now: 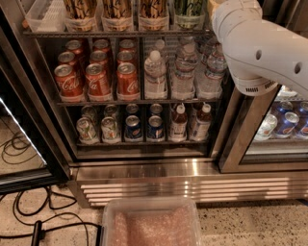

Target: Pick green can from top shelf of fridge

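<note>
The green can (188,8) stands at the right end of the top shelf (120,33), in a clear tray; only its lower part shows, cut off by the picture's top edge. Three tan-and-black tall cans (117,8) stand to its left. My white arm (260,48) crosses the upper right in front of the fridge (144,168) and leaves the picture at the top, just right of the green can. My gripper is out of view beyond that edge.
Red cola cans (98,79) and water bottles (185,72) fill the middle rack, small cans and bottles (132,127) the lower one. The glass door (19,144) hangs open at left. A neighbouring cooler holds blue cans (286,122). A plastic bin (151,223) and cables (29,211) lie on the floor.
</note>
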Tool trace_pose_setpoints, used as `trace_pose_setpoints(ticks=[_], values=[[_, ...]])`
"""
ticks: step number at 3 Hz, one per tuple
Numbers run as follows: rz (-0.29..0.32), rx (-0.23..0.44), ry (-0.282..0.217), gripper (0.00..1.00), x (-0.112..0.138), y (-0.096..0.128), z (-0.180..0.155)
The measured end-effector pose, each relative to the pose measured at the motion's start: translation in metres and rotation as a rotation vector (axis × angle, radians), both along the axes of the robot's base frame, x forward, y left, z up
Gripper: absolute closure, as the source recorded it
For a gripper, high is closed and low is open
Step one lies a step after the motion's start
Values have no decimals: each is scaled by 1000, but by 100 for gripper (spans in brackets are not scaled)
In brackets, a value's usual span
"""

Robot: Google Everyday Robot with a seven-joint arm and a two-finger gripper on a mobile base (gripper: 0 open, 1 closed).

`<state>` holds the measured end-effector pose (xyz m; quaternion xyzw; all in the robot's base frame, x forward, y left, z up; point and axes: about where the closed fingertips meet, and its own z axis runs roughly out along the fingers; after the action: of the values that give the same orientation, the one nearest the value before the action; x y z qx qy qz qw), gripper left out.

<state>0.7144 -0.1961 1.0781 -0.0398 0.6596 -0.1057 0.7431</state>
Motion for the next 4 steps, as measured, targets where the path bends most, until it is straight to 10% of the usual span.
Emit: trace_pose_setpoints(ticks=[1,4], values=[[0,0,0,100,0,0,0],[123,58,-14,100,-25,27,28]])
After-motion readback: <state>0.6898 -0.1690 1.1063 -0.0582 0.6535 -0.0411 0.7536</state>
